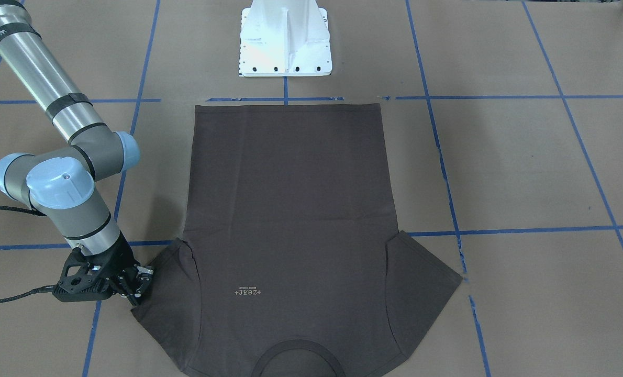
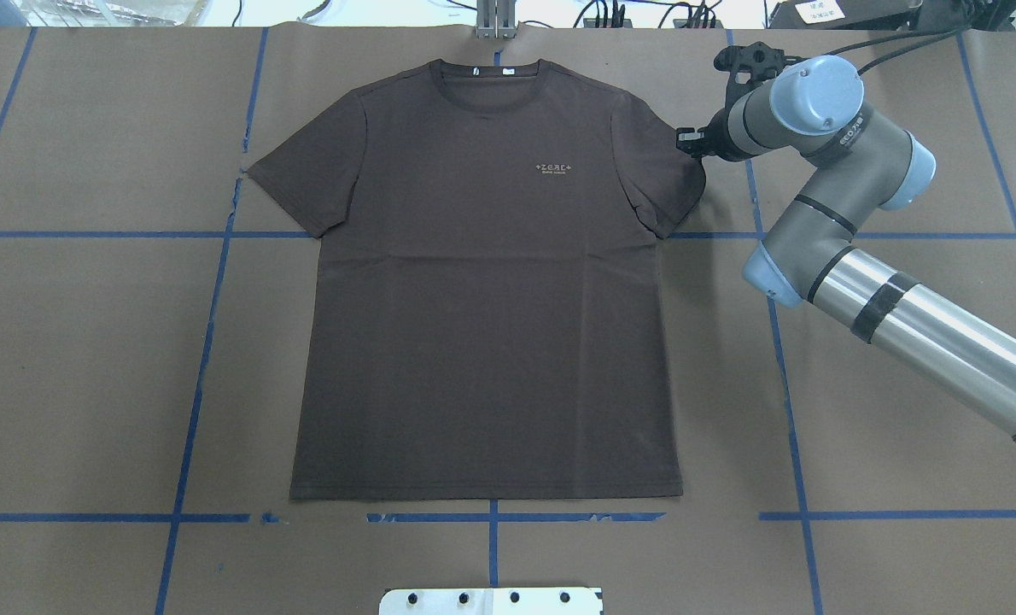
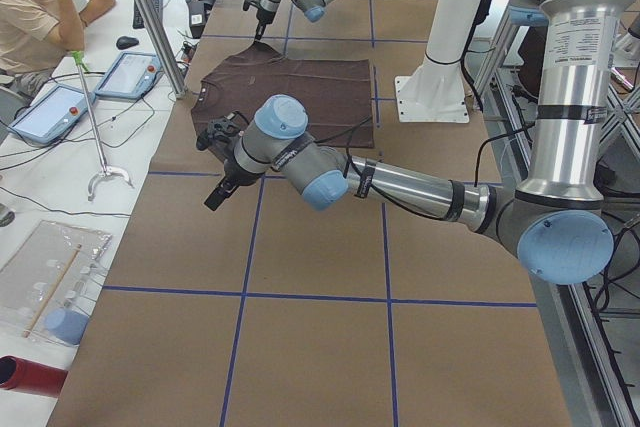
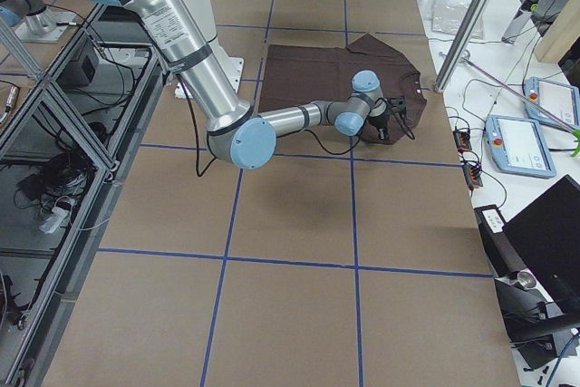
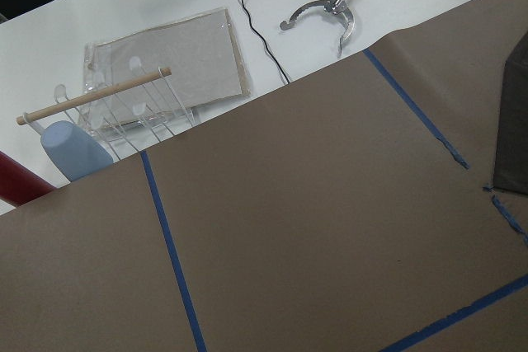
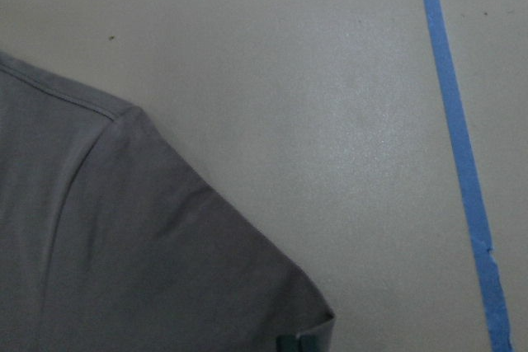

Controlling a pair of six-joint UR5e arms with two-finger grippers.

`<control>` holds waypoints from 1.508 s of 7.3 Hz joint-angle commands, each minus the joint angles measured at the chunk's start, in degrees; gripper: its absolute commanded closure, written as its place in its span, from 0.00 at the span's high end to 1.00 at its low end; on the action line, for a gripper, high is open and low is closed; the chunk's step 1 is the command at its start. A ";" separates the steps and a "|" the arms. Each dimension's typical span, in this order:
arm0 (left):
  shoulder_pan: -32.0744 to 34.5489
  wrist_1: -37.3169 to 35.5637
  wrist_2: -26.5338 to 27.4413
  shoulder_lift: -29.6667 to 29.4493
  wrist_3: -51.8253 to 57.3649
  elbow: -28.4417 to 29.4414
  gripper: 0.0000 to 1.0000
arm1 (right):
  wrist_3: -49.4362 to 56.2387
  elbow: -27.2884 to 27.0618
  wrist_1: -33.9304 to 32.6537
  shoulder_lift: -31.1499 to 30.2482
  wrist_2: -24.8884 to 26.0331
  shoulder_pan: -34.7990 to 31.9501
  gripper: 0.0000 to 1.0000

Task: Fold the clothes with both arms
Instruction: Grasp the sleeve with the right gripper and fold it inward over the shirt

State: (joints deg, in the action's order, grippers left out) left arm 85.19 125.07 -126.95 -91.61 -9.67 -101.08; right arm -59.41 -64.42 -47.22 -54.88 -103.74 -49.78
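Observation:
The dark brown-grey T-shirt (image 2: 482, 290) lies flat and face up on the brown paper, collar (image 2: 491, 81) at the far edge; it also shows in the front-facing view (image 1: 290, 209). My right gripper (image 1: 133, 297) is down at the outer corner of the shirt's sleeve (image 2: 674, 171). In the right wrist view the sleeve corner (image 6: 318, 319) runs into the fingertips (image 6: 297, 343), which look shut on it. My left gripper (image 3: 216, 196) hovers over bare paper beside the other sleeve (image 2: 294, 179). I cannot tell whether it is open.
The white base pedestal (image 1: 285, 42) stands at the shirt's hem side. Blue tape lines (image 2: 209, 342) grid the paper. Off the table's far edge are tablets (image 3: 125, 75), a clear rack (image 5: 157, 72) and a seated person (image 3: 40, 7).

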 commanded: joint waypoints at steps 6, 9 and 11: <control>-0.03 0.00 -0.05 -0.06 -0.09 0.00 1.00 | -12.04 -1.59 -10.17 12.51 11.52 9.08 0.00; -0.03 0.00 -0.05 -0.06 -0.17 0.00 1.00 | -11.26 -1.14 -10.08 12.25 14.44 10.59 1.00; -0.29 1.83 -0.14 -0.32 -0.61 0.70 1.00 | -4.44 -2.63 -14.35 12.34 5.81 5.35 1.00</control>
State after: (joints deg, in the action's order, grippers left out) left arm 85.02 125.56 -127.06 -91.78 -10.03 -100.87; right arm -67.93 -66.07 -58.52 -42.57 -92.39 -41.33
